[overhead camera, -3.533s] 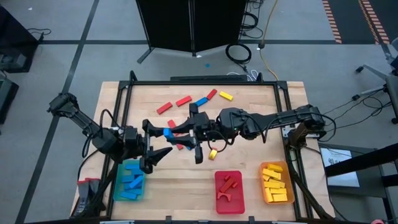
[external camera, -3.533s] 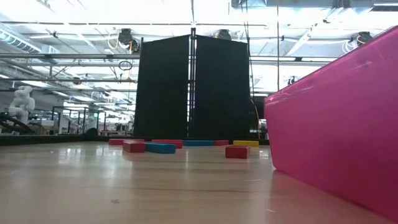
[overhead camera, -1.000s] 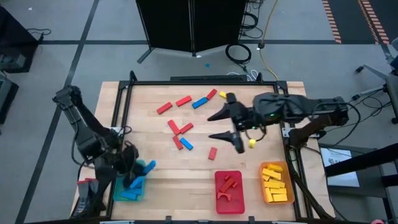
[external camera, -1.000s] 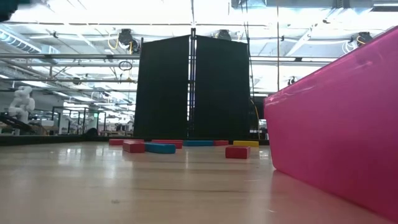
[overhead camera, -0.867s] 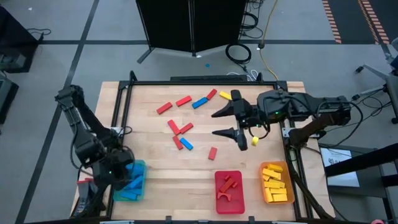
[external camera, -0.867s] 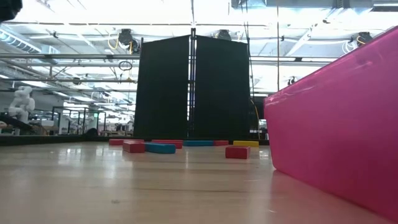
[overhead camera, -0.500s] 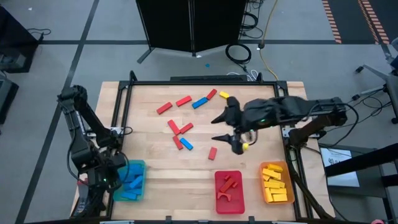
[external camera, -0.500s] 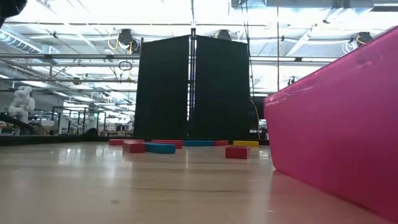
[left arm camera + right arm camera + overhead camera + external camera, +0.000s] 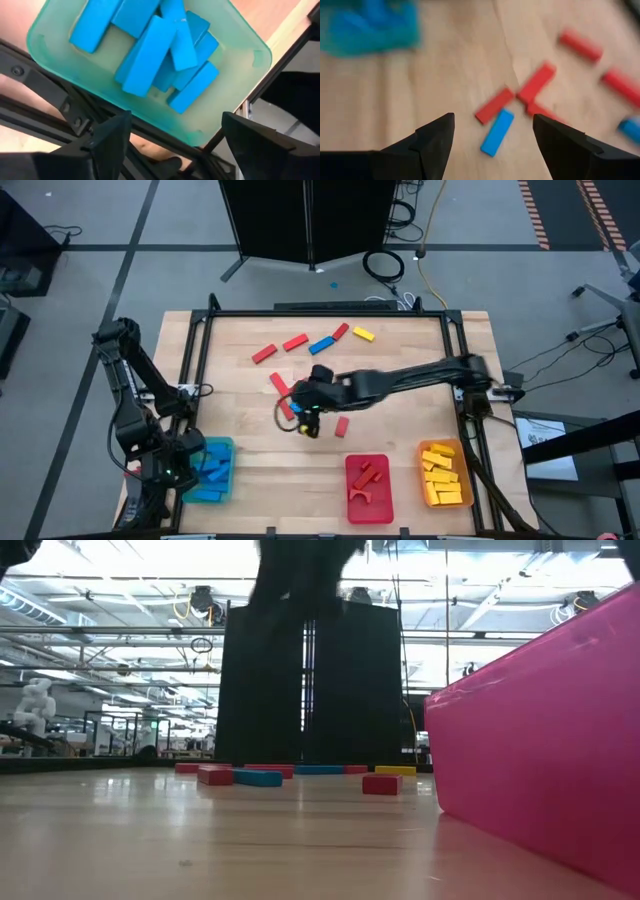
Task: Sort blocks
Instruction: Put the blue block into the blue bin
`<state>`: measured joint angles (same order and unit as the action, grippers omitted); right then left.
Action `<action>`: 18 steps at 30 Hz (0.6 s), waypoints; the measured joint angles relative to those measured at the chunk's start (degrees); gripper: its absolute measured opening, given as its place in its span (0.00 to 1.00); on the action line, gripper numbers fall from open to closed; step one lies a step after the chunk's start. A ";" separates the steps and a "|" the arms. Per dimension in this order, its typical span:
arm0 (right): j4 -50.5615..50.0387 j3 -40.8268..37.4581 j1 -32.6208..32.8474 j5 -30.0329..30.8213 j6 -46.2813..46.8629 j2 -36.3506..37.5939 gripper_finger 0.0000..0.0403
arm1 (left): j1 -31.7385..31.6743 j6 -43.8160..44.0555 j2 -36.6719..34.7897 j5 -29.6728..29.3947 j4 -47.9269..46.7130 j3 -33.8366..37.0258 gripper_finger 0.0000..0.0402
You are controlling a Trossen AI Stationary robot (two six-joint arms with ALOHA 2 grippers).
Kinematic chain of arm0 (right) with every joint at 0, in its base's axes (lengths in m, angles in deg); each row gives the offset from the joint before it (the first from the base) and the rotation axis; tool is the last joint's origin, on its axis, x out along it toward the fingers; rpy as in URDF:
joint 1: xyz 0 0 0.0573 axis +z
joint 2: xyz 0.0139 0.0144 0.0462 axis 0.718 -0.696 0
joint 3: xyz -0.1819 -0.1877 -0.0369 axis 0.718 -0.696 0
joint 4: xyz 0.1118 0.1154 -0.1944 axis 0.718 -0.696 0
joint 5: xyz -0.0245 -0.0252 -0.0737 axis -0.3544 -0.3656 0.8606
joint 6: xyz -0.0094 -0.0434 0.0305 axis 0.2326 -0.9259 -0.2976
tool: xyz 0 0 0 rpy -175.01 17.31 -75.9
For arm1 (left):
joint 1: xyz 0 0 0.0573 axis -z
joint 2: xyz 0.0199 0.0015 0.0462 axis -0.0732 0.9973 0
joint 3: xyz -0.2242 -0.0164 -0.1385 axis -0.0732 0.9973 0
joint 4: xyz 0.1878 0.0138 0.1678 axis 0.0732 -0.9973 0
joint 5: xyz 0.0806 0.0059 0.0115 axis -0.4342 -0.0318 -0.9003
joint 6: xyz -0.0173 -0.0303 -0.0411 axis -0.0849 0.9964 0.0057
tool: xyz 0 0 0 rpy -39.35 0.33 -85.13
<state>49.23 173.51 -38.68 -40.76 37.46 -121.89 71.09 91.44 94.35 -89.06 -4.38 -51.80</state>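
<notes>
At the table's left near corner the left gripper hangs over the translucent green plastic tray, its two dark fingers spread wide and holding nothing; the left wrist view looks straight down between them onto a loose heap of blue rectangular blocks lying in that tray, most with their long axes roughly parallel to one another, a couple crossing the others at an angle. Toward the middle of the pale wooden table, the right gripper is stretched far across from the right side and hovers above a small cluster of loose pieces, its fingers wide apart and empty. Just beyond its fingertips in the right wrist view lies a single blue bar block flat on the wood, its long axis slanted, one end touching or nearly touching a short red bar; a second red bar lies just beside them, tilted the same way. Farther back on the table in the high view lie three red bars, a blue bar and a yellow bar, all slanted. Along the near edge sit the red plastic tray with red pieces and, at the right, the orange plastic tray with yellow bars.
</notes>
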 joint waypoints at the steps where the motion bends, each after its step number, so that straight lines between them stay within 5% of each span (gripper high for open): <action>1: -0.25 -0.02 -0.63 0.00 1.64 -1.91 0.66 | 0.00 0.72 0.00 -0.05 0.15 0.00 0.79; 10: -3.38 -0.11 -4.64 -3.05 5.12 -14.37 0.66 | 0.00 1.29 0.00 -4.73 0.78 0.00 0.79; 18: 1.67 0.04 -4.77 -3.31 5.04 -16.96 0.66 | 0.00 1.23 0.00 -7.30 0.61 0.00 0.79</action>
<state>50.90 173.56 -43.45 -44.08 42.50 -138.85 71.09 92.67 94.35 -96.36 -3.77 -51.80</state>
